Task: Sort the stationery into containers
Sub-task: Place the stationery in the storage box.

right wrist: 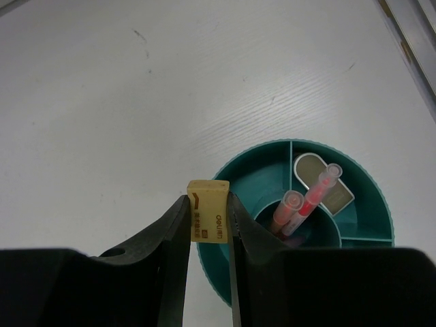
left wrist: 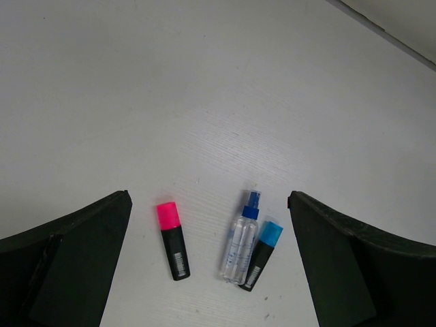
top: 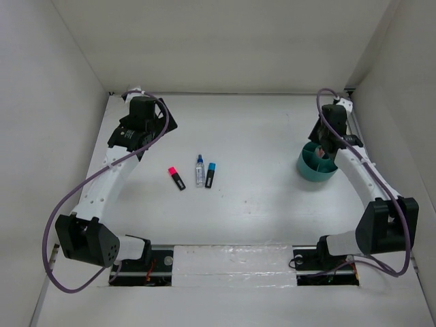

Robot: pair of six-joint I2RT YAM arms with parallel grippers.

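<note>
A pink-capped black marker [top: 176, 178], a clear blue-capped bottle [top: 199, 170] and a blue-capped black marker [top: 210, 174] lie mid-table; the bottle and blue marker touch. They show in the left wrist view as the pink marker [left wrist: 172, 240], the bottle [left wrist: 241, 242] and the blue marker [left wrist: 261, 253]. My left gripper [left wrist: 208, 272] is open, high above them. My right gripper [right wrist: 207, 218] is shut on a tiny tan eraser [right wrist: 208, 210] above the far rim of the teal cup [right wrist: 235, 191], which also shows in the top view [top: 317, 163]. Two salmon pencils [right wrist: 303, 202] stand in the cup's centre.
A grey-tan flat piece [right wrist: 320, 178] lies in one outer compartment of the cup. White walls enclose the table on the left, back and right. The arm bases sit at the near edge.
</note>
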